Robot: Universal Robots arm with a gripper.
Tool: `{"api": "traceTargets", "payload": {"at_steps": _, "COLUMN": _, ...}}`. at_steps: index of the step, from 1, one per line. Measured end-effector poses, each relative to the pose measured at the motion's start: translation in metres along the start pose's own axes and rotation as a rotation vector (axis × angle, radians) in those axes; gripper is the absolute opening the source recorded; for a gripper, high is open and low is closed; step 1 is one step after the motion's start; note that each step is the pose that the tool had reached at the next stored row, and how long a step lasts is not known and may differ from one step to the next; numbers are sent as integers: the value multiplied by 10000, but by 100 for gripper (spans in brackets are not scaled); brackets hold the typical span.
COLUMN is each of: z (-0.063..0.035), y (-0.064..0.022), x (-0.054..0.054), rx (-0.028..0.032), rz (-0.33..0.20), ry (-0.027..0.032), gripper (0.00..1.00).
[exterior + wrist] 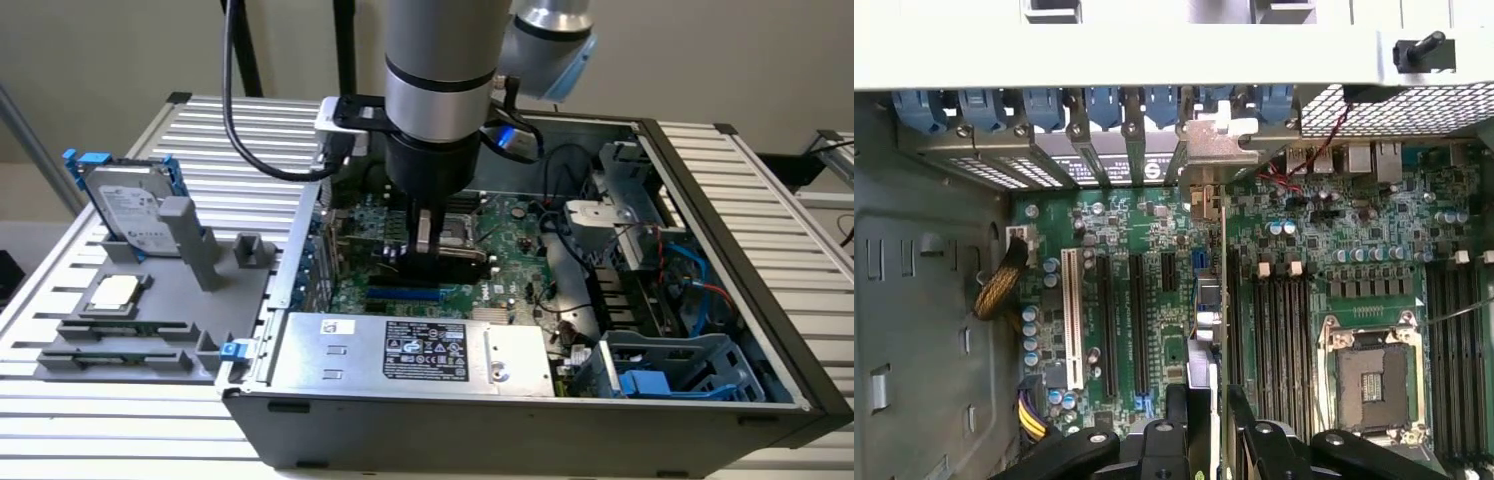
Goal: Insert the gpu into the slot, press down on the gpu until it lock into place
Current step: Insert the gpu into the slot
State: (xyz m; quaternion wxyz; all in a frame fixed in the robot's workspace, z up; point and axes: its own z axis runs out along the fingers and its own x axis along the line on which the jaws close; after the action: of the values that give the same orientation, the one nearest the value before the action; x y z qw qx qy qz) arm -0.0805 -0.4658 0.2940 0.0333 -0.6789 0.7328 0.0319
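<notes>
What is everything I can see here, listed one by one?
computer case: one, grey, open, on the table
table: one, silver slats, beneath everything
circuit board: one, green, inside the case
graphics card: one, black, upright above the board
slot: one, blue, on the board by the card
hard drive: one, grey, white label, exterior view's left
power box: one, silver, case front
arm: one, silver, reaching into the case
claw: one, black, at the card
</notes>
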Motion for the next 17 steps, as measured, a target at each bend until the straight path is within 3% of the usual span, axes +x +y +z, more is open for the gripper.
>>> {"api": "traceTargets", "payload": {"at_steps": 4, "z": 22, "y": 25, "x": -5, "rx": 3, "rz": 0, "ry": 44, "gripper": 26}}
{"api": "traceTargets", "payload": {"at_steps": 17, "z": 70, "y": 49, "x": -21, "rx": 8, "rz": -1, "ry": 112, "gripper": 26}}
